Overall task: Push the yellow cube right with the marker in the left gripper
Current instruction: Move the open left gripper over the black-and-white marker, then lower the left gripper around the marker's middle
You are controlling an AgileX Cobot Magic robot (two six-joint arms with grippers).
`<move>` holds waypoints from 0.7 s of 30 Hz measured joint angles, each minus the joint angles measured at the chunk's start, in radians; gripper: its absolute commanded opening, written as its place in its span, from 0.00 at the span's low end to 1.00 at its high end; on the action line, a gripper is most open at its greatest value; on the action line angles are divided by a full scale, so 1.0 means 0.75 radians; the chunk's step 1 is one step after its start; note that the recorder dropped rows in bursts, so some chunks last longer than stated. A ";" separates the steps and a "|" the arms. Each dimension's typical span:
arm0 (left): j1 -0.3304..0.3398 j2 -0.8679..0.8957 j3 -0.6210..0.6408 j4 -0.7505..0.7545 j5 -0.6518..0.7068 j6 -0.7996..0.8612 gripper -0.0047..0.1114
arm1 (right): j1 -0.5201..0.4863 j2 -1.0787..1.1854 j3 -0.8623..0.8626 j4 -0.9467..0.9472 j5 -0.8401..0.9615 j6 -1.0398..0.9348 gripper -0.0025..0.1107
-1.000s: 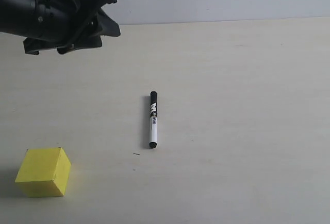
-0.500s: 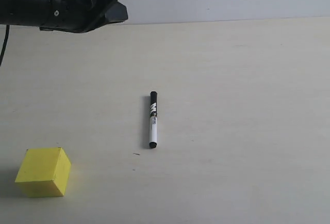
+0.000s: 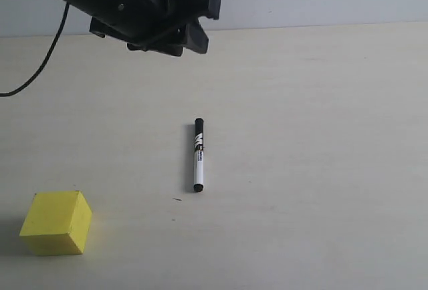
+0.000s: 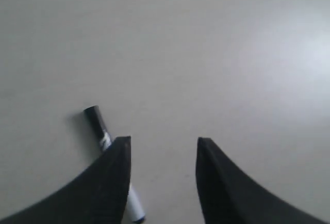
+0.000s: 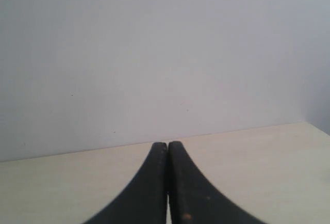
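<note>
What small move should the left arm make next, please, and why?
Probably lower the left claw toward the marker. The claw is open and empty, while the marker lies flat on the table, ungrasped and well apart from the yellow cube. It needs picking up before any pushing.

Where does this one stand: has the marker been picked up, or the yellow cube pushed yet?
Done: nothing visible. The marker lies flat on the table, ungrasped, and the yellow cube sits well apart from it, at the exterior view's lower left. In hand: the left gripper hovers open and empty above the table, probably lining up on the marker. Left: grasp the marker, bring it to the cube, push the cube right.
</note>
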State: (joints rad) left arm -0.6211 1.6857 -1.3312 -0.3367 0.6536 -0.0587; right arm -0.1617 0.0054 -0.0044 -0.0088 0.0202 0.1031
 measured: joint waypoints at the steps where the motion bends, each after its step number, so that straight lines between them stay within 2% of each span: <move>1: -0.017 0.021 -0.028 0.088 0.036 -0.033 0.40 | 0.000 0.000 0.000 0.000 0.000 0.000 0.02; 5: -0.081 0.063 -0.100 0.402 0.114 -0.185 0.41 | 0.000 0.000 0.000 0.000 0.000 0.000 0.02; 7: -0.105 0.080 -0.131 0.526 0.176 -0.333 0.46 | 0.000 0.000 0.000 0.000 0.000 0.000 0.02; 10: -0.110 0.135 -0.197 0.605 0.329 -0.507 0.54 | 0.000 0.000 0.000 0.000 0.000 0.000 0.02; 14: -0.110 0.233 -0.250 0.590 0.495 -0.577 0.55 | 0.000 0.000 0.000 0.000 0.000 0.000 0.02; 21: -0.110 0.379 -0.259 0.389 0.503 -0.589 0.55 | 0.000 0.000 0.000 0.000 0.000 0.000 0.02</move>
State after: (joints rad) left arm -0.7039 1.9700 -1.5254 -0.0446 1.0311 -0.5007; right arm -0.1617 0.0054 -0.0044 -0.0088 0.0202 0.1031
